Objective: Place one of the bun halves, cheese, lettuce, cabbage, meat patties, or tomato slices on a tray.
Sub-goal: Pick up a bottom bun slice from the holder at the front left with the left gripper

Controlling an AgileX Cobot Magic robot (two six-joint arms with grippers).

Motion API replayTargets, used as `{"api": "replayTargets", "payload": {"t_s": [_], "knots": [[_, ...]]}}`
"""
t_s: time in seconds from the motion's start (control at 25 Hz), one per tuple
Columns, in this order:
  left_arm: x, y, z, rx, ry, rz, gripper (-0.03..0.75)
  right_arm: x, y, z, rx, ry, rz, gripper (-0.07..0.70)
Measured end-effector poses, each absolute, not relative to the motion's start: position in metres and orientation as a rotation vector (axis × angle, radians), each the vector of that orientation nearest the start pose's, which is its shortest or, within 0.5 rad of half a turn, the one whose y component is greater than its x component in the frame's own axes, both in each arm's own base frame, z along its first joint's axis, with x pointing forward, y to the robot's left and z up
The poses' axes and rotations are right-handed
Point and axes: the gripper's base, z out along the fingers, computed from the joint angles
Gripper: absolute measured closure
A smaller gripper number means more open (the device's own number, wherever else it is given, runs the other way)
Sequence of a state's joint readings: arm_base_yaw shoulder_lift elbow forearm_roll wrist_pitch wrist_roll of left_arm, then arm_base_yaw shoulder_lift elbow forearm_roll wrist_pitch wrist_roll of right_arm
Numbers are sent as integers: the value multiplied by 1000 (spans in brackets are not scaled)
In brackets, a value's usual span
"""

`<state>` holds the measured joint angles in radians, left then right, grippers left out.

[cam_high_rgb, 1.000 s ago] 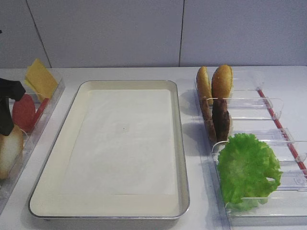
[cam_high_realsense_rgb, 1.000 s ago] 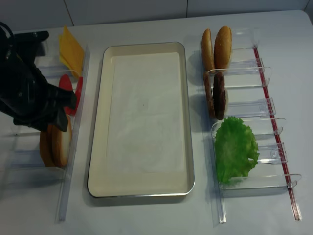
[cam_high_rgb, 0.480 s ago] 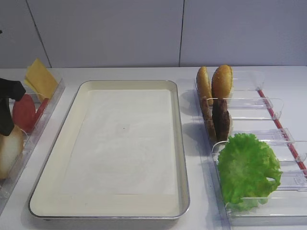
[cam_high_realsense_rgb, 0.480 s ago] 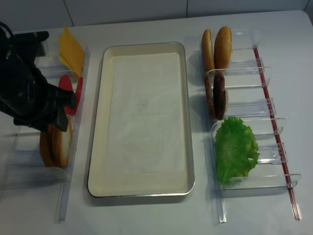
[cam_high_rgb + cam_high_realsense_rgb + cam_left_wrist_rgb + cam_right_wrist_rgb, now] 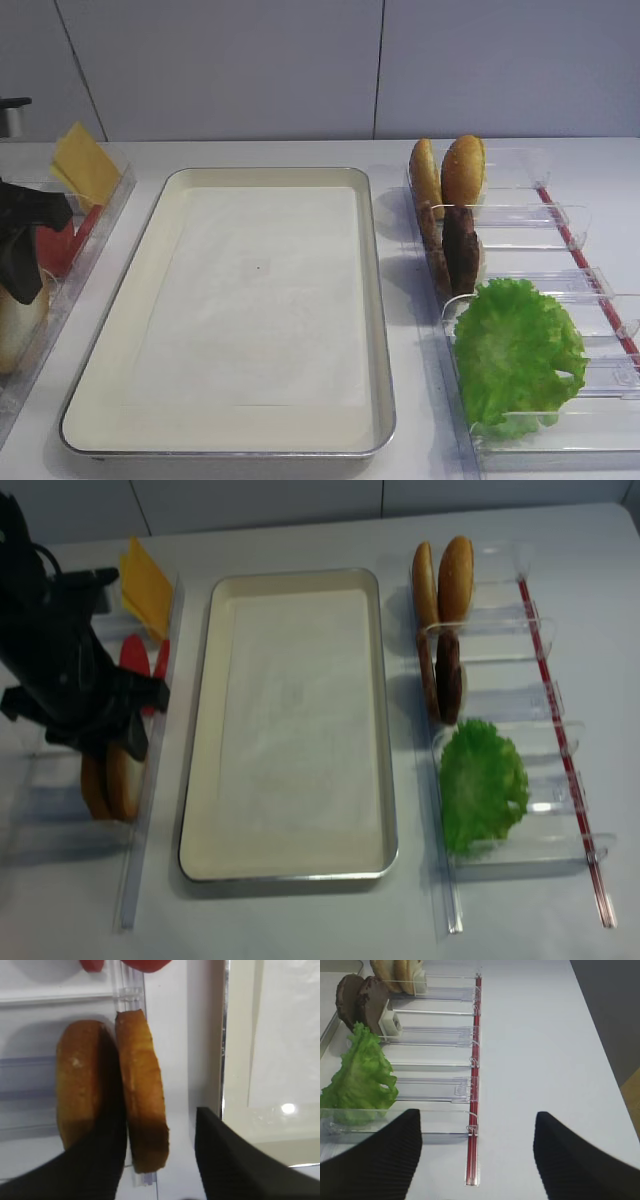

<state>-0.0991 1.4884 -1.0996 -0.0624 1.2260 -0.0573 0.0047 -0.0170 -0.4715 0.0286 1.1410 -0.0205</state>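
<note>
Two bun halves stand on edge in the left rack. In the left wrist view my left gripper [image 5: 155, 1127] is open and straddles the right bun half [image 5: 142, 1090]. One finger [image 5: 100, 1160] sits between it and the other half [image 5: 77, 1080]; the other finger stays clear of the bun on the tray side. From above, the left gripper [image 5: 112, 742] hangs over the buns [image 5: 110, 780]. The cream tray [image 5: 203, 730] with its paper liner lies empty in the middle. My right gripper [image 5: 477, 1132] is open over bare table, holding nothing.
Cheese [image 5: 145, 580] and tomato slices [image 5: 135, 655] stand further back in the left rack. The right rack [image 5: 540, 630] holds sesame bun halves [image 5: 455, 570], meat patties [image 5: 447, 675] and lettuce [image 5: 482, 780]. Its red edge strip [image 5: 474, 1085] lies ahead of the right gripper.
My left gripper has come down a little over the bun halves, and its jaws have drawn slightly closer together. Nothing else has moved.
</note>
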Motion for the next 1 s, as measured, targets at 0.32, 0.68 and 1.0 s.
{"api": "replayTargets", "payload": {"t_s": [0.32, 0.68, 1.0], "knots": [[268, -29, 255, 47, 3127, -45, 533, -8, 2, 263, -29, 2136, 25, 161], [268, -28, 255, 49, 3126, -32, 568, -8, 2, 263, -29, 2136, 25, 161], [260, -28, 270, 39, 3072, -38, 569, -8, 2, 263, -29, 2136, 25, 161]]}}
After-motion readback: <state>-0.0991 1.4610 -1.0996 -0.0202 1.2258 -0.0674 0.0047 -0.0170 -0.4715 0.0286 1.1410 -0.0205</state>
